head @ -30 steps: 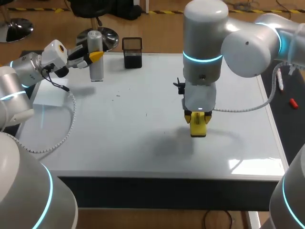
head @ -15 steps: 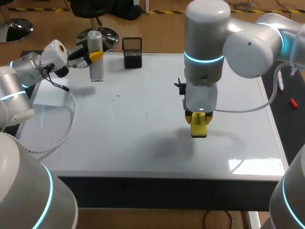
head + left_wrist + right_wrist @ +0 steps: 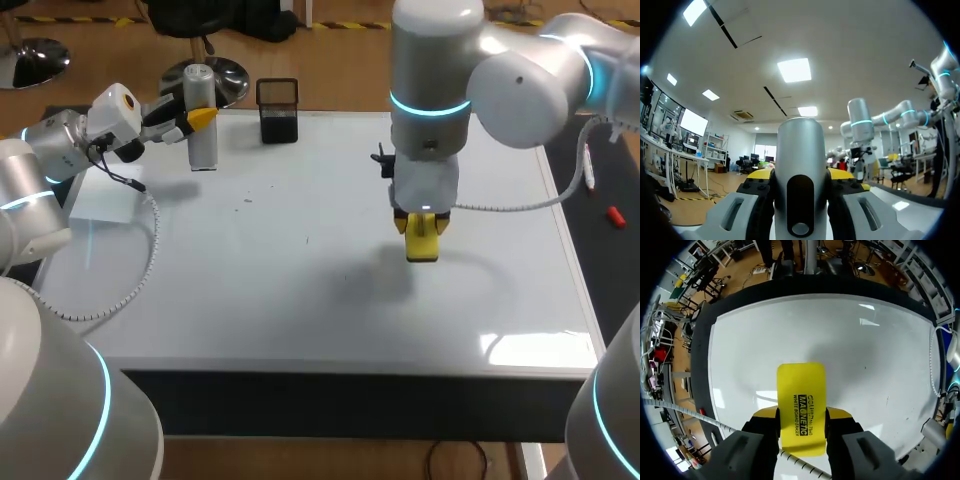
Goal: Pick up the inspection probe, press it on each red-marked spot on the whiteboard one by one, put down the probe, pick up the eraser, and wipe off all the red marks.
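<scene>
The silver cylindrical inspection probe (image 3: 202, 130) is held upright in the air above the whiteboard's (image 3: 250, 270) far left edge, with my left gripper (image 3: 196, 118) shut on it. In the left wrist view the probe (image 3: 799, 175) fills the gap between the yellow-tipped fingers. The yellow eraser (image 3: 422, 243) is held by my right gripper (image 3: 421, 228) over the whiteboard's middle right. From the right wrist the eraser (image 3: 801, 407) lies flat between the fingers, above the white board (image 3: 880, 365). Only faint dark specks show on the board; no red marks are visible.
A black holder box (image 3: 277, 110) stands at the board's far edge beside the probe. A white sheet (image 3: 103, 204) lies at the left edge. A marker (image 3: 587, 170) and a small red piece (image 3: 614, 214) lie off the right edge.
My right arm has carried the eraser a little to the right and farther away across the board. The left arm and probe have stayed still.
</scene>
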